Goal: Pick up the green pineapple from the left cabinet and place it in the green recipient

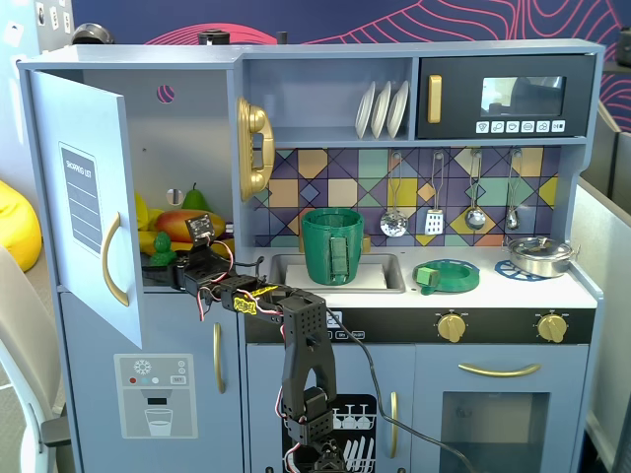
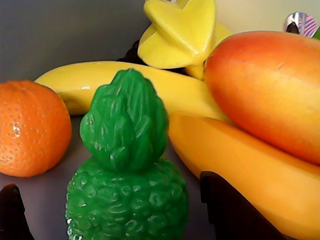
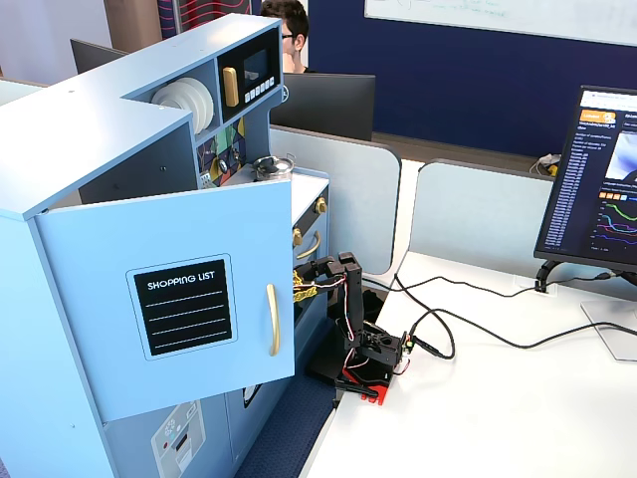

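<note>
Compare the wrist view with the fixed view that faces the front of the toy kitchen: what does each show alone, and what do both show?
Only the wrist view shows the orange and the dark fingertips flanking the green pineapple. Only the front fixed view shows the green recipient in the sink, the microwave and the arm's base. Both show the mango.

Green pineapple (image 2: pixel 127 175) upright in open left cabinet (image 1: pixel 94 212), green recipient (image 1: pixel 332 245) in sink

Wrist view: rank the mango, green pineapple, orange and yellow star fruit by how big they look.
1. green pineapple, though it is nearest the camera, so its size is exaggerated
2. mango
3. orange and star fruit look about alike; both are cropped, so unranked.
</note>
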Motion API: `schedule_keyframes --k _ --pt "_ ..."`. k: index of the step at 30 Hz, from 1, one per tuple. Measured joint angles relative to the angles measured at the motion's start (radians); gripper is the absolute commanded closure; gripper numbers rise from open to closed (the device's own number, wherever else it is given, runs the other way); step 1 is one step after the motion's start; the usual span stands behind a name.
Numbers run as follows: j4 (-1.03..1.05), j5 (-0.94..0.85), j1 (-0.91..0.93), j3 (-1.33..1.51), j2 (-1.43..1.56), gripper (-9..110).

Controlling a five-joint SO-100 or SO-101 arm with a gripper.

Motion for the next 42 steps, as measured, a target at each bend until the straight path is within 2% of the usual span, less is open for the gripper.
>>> schedule_keyframes --k 8,9,12,13,19,24,29,35,42 --pt "0.018 0.003 0.003 -0.066 -0.066 67" --pt "0.025 0.006 0.003 -0.075 -0.075 71" --pt "0.043 0.009 0.003 -0.092 -0.083 98" --pt "0.057 0.009 0.003 -0.092 -0.083 102" --pt "0.106 -0.005 -0.002 -0.101 -0.074 102" --pt "0.150 -0.095 0.002 -0.012 0.041 102" --pt "0.213 -0.192 0.002 0.241 0.357 102" --pt "0.419 -0.202 0.003 0.469 0.834 102" --pt "0.609 -0.176 0.235 0.471 1.115 102"
